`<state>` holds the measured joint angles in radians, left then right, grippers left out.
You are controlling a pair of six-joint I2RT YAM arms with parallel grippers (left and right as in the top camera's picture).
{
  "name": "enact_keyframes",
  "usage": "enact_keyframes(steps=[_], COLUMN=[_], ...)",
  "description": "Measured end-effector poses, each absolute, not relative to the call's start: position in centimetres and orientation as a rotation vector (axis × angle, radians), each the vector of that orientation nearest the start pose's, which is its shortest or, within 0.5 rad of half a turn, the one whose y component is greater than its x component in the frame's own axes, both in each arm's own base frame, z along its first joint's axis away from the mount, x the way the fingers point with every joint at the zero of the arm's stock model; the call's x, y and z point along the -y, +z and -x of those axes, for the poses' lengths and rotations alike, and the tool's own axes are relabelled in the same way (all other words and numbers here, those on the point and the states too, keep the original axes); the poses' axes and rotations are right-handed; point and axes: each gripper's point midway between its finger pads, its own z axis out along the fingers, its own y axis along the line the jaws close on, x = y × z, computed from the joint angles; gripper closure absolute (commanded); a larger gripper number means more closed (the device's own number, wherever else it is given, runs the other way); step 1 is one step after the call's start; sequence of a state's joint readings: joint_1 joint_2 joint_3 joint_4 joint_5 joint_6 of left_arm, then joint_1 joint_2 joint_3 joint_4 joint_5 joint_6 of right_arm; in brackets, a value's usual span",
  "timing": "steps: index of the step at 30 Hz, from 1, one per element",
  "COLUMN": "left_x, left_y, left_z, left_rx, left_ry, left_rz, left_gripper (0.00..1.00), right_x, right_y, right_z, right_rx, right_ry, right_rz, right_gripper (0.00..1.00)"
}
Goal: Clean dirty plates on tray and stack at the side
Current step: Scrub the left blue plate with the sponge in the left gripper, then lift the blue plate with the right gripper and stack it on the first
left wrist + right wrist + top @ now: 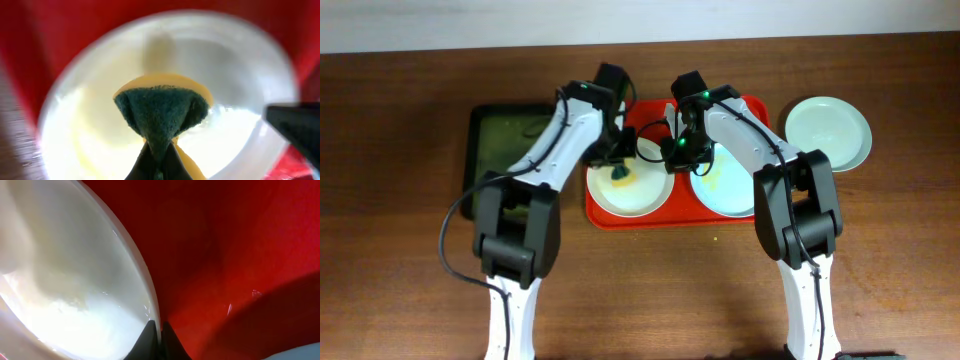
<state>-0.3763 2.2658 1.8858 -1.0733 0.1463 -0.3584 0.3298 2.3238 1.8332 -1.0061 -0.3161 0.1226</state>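
The red tray (605, 214) holds a cream-white plate (642, 193) at its left and a pale mint-blue plate (725, 190) with yellowish smears at its right. A second mint-blue plate (828, 132) lies on the table to the right of the tray. My left gripper (618, 172) is shut on a green and yellow sponge (161, 111) and holds it on the cream plate (240, 70). My right gripper (670, 152) is shut on the right rim of the cream plate (75, 280), over the tray (240, 245).
A dark green-black tray (505, 135) lies on the wooden table left of the red tray. The two arms are close together above the red tray's back half.
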Motion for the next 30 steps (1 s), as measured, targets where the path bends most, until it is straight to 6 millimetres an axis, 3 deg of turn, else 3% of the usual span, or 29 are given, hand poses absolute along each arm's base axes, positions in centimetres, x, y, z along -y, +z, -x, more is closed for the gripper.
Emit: enact_keyframes(steps=[2,4,7,11,13,15,16,17,18,19,21,22,23,25,27,30], left_x=[19.3,18.1,13.4,12.5,12.0,8.1,4.6,3.4,2.4,1.1,-0.8,-1.9,-2.8,-3.6,-3.8,-3.8], left_y=[1.2,1.2,1.5,2.2,4.6,11.2,15.8,17.7,18.2,18.0,17.5,17.0,16.5,15.9,15.8,15.8], left_z=[-41.2,-41.2,-41.2,-41.1,-41.5,-42.2,-41.4,-40.7,-39.8,-39.2,-39.1,-38.8,-38.4,-38.0,-37.9,-38.1], left_rx=[-3.137,-3.132,-3.079,-3.027,-2.998,-2.899,-2.827,-2.801,-2.814,-2.835,-2.837,-2.842,-2.852,-2.866,-2.866,-2.861], left_ry=[-0.206,-0.093,0.345,0.485,0.387,0.251,0.216,0.2,0.205,0.217,0.228,0.239,0.25,0.26,0.257,0.254], left_rz=[-0.056,-0.057,-0.03,0.043,0.116,0.303,0.419,0.463,0.495,0.546,0.615,0.658,0.691,0.723,0.734,0.734], left_gripper=[1.0,1.0,1.0,1.0,1.0,1.0,1.0,1.0,1.0,1.0,1.0,1.0,1.0,1.0,1.0,1.0], right_x=[-20.0,-20.0,-20.1,-20.6,-20.2,-19.8,-18.9,-18.4,-17.7,-17.9,-19.6,-19.4,-20.7,-21.0,-21.7,-21.0], right_y=[0.7,0.7,0.7,0.8,1.2,2.6,4.9,5.9,8.3,11.7,16.8,18.9,21.2,25.3,29.2,31.5], right_z=[-41.9,-41.9,-41.8,-41.2,-40.3,-41.1,-42.0,-42.5,-43.2,-43.4,-43.3,-43.5,-43.2,-42.8,-41.9,-41.8], right_rx=[-3.086,-3.086,-3.087,-3.108,-3.157,-3.139,-3.093,-3.069,-3.002,-2.901,-2.72,-2.612,-2.486,-2.224,-1.994,-1.872], right_ry=[0.507,0.507,0.518,0.537,0.506,0.452,0.328,0.246,0.069,-0.113,-0.345,-0.524,-0.658,-0.989,-1.251,-1.44], right_rz=[0.339,0.339,0.339,0.351,0.346,0.353,0.365,0.372,0.399,0.459,0.545,0.555,0.586,0.574,0.626,0.655], right_gripper=[0.96,0.96,0.96,0.96,0.96,0.96,0.96,0.96,0.96,0.96,0.96,0.96,0.96,0.96,0.96,0.96])
